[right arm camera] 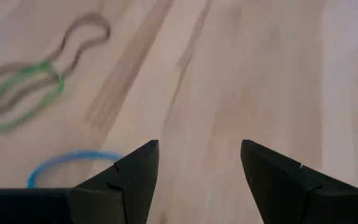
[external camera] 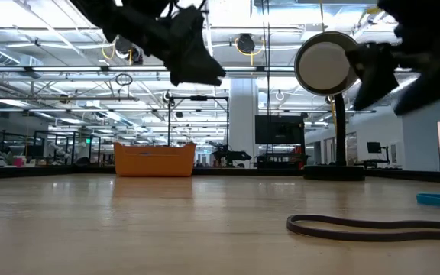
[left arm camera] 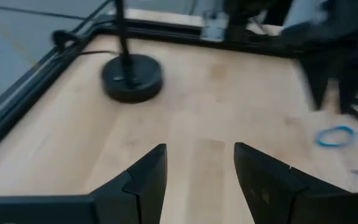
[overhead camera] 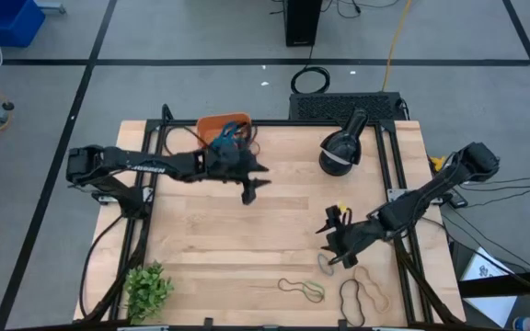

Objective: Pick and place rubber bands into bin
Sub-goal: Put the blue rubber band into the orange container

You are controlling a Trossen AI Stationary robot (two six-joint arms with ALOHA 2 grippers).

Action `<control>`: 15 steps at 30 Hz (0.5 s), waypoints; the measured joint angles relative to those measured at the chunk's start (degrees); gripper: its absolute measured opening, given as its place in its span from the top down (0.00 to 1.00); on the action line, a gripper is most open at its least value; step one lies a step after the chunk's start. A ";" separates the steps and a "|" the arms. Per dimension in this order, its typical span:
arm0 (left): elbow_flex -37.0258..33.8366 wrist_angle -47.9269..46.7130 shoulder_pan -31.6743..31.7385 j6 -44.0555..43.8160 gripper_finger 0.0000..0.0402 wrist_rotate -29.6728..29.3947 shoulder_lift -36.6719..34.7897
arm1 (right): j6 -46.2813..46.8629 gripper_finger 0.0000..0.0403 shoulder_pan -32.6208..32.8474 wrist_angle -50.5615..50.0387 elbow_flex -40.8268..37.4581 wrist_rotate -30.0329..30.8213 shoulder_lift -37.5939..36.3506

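The orange bin (overhead camera: pixel 224 126) stands at the table's far edge, left of middle, with several rubber bands inside; it also shows in the low view (external camera: pixel 153 160). My left gripper (overhead camera: pixel 249 190) is open and empty in the air, just right of and nearer than the bin (left arm camera: pixel 196 180). My right gripper (overhead camera: pixel 332 248) is open and empty above a blue band (right arm camera: pixel 67 163). A green band (overhead camera: pixel 307 292) twisted with a black one, a black band (overhead camera: pixel 352 299) and a tan band (overhead camera: pixel 372 276) lie flat near the front right.
A black round device on a stand (overhead camera: pixel 340 147) with a round base (left arm camera: pixel 132 78) stands at the far right. A small green plant (overhead camera: pixel 147 290) sits at the front left corner. Bare wood lies in the table's middle.
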 joint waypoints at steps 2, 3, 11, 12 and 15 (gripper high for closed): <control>0.00 -0.06 -1.85 -0.02 0.52 -0.39 -0.04 | 1.68 0.44 0.07 -0.75 0.19 -2.23 2.65; 0.00 -0.14 -2.76 -0.31 0.52 -1.16 -0.04 | 2.47 0.44 0.07 -0.80 0.17 -3.67 4.20; 0.00 0.05 -7.51 -0.79 0.52 -3.81 -0.02 | 8.59 0.48 0.55 3.13 0.17 -7.70 13.06; 0.00 0.06 -7.80 -0.79 0.52 -3.98 -0.02 | 9.05 0.50 0.55 4.27 0.17 -8.00 13.70; 0.00 -0.05 -8.36 -0.79 0.52 -4.26 -0.02 | 9.77 0.54 0.55 7.29 0.17 -8.06 15.42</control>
